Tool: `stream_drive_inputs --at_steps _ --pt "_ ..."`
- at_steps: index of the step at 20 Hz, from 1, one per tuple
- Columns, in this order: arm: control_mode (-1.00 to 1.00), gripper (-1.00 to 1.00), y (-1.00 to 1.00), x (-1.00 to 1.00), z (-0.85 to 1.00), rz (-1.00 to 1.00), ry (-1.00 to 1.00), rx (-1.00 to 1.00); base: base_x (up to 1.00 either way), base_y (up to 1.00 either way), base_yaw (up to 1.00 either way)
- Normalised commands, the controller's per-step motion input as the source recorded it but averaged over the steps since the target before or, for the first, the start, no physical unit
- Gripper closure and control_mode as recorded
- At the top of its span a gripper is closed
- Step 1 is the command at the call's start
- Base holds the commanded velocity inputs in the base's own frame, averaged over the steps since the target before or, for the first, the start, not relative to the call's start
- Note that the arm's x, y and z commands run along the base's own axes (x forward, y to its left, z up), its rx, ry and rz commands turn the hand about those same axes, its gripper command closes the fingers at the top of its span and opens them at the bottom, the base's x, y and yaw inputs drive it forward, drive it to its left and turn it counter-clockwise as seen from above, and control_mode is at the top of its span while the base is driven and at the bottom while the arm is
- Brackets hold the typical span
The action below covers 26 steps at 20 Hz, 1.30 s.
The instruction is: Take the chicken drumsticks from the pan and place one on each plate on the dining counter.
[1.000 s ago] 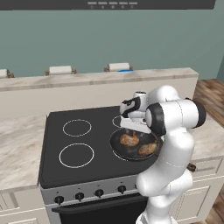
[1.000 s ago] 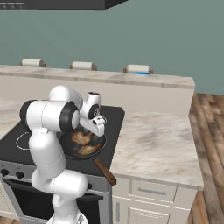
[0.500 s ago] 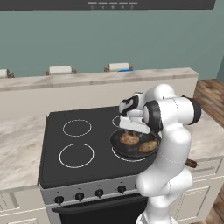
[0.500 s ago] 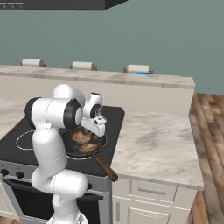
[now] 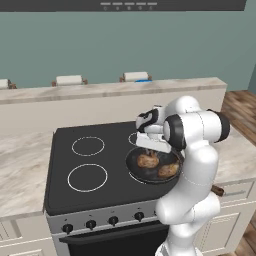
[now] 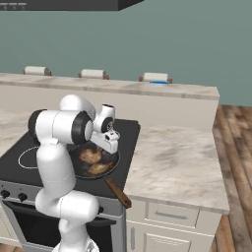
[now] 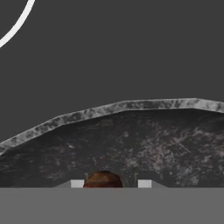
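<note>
below, lumpy drumstick (image 7: 103,180) in round pan (image 7: 131,105)

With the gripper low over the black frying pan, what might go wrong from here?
1. In the hand view the gripper straddles one golden-brown roasted drumstick, but a close might still let it slip.
2. The second drumstick lies close by in the round black frying pan; lifting could nudge it.
3. The hand sits low over the pan; pushing further down could shove the pan across the black stove top.
</note>
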Motion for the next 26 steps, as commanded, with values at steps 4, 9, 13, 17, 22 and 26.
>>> stream_drive_inputs --at_steps 4,9,13,17,22,26 --pt "-1.0 1.0 0.0 -0.23 -0.02 0.0 0.0 0.0 0.0 0.0 0.0" --pt "-1.0 1.0 -0.01 -0.11 0.24 0.0 0.0 0.08 0.0 0.0 0.0" --pt "-1.0 1.0 0.0 -0.03 0.71 0.0 0.0 0.05 0.0 0.0 0.0" --pt "-1.0 1.0 0.0 -0.11 0.71 0.0 0.0 0.0 0.0 0.0 0.0" --pt "-1.0 1.0 0.0 -0.34 0.52 -0.11 0.0 -0.02 0.0 0.0 0.0" --pt "-1.0 1.0 0.0 -0.25 0.4 -0.18 0.01 -0.04 0.0 0.0 0.0"
